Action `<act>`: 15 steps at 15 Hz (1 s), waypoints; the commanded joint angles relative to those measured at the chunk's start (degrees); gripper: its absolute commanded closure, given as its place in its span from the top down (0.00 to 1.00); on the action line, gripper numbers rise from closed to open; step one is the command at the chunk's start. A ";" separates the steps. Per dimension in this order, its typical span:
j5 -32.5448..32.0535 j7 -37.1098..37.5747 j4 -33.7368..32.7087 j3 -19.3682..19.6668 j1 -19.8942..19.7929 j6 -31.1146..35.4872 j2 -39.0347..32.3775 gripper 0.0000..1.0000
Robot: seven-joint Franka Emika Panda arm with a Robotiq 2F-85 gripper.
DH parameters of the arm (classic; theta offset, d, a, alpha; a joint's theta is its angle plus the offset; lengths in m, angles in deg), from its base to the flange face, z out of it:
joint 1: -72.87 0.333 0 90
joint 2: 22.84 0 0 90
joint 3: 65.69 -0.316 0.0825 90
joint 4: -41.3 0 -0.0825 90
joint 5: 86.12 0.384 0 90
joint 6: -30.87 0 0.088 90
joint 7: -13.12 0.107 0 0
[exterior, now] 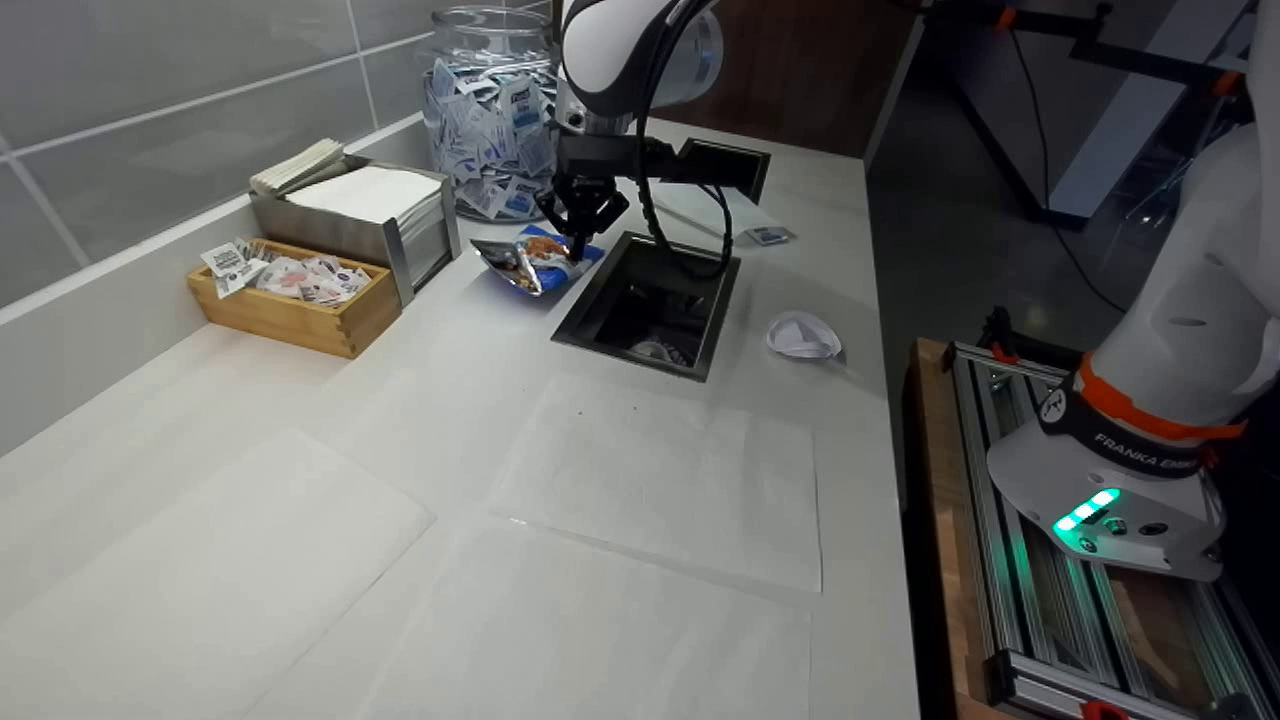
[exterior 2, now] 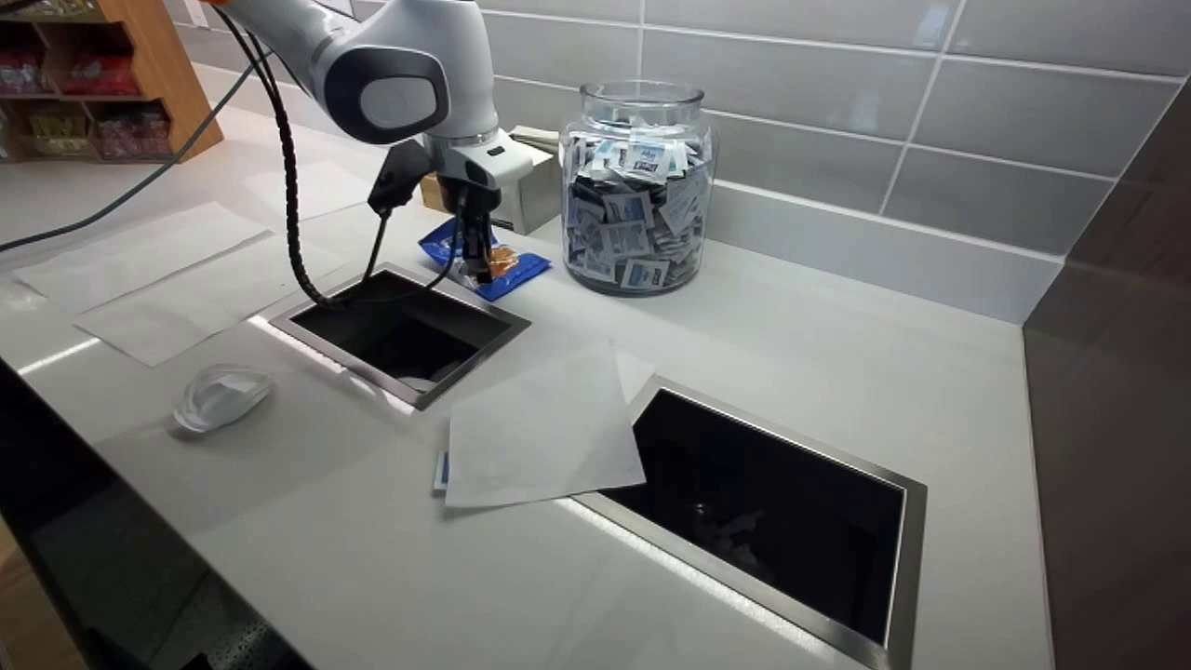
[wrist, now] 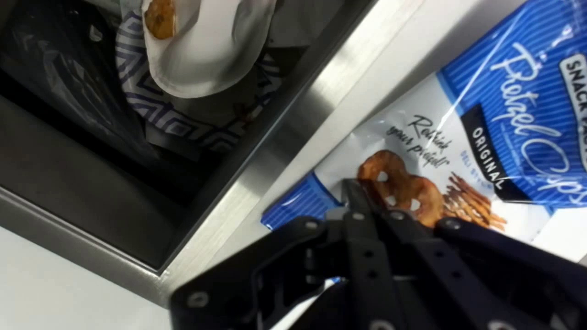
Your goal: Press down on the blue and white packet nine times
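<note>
The blue and white pretzel packet lies on the white counter beside a square bin opening. It also shows in an exterior view and in the wrist view, with a pretzel picture on its front. My gripper points down over the packet's end nearest the opening. In the wrist view its fingertips are together with nothing between them, over the edge of the pretzel picture. They are at or very close to the packet's surface; I cannot tell whether they press it. The gripper hides part of the packet.
The bin opening has a metal rim. A glass jar of small packets, a napkin holder and a wooden box stand along the wall. A crumpled white paper, a second opening and loose sheets are around.
</note>
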 commanded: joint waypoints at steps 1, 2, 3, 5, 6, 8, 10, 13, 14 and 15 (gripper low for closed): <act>1.44 -0.91 -0.79 -0.42 -1.04 -0.39 -1.23 0.00; 1.47 -0.84 -0.72 -0.41 -1.05 -0.41 -0.97 0.00; 1.84 -1.21 -0.70 -0.63 -1.28 -0.44 -0.77 0.00; 1.52 -0.74 -0.40 -0.35 -1.10 -0.62 0.09 0.00; 1.28 -0.43 -0.17 -0.22 -0.92 -0.75 0.60 0.00; 0.37 0.22 0.70 0.15 -0.26 -0.73 2.34 0.00; -0.74 1.04 1.48 0.60 0.46 -0.88 4.26 0.00; -2.35 2.23 2.60 1.03 1.32 -1.04 7.30 0.00; -2.87 2.57 2.91 1.04 1.48 -1.07 8.19 0.00; -3.70 3.24 3.36 1.16 1.73 -1.08 9.20 0.00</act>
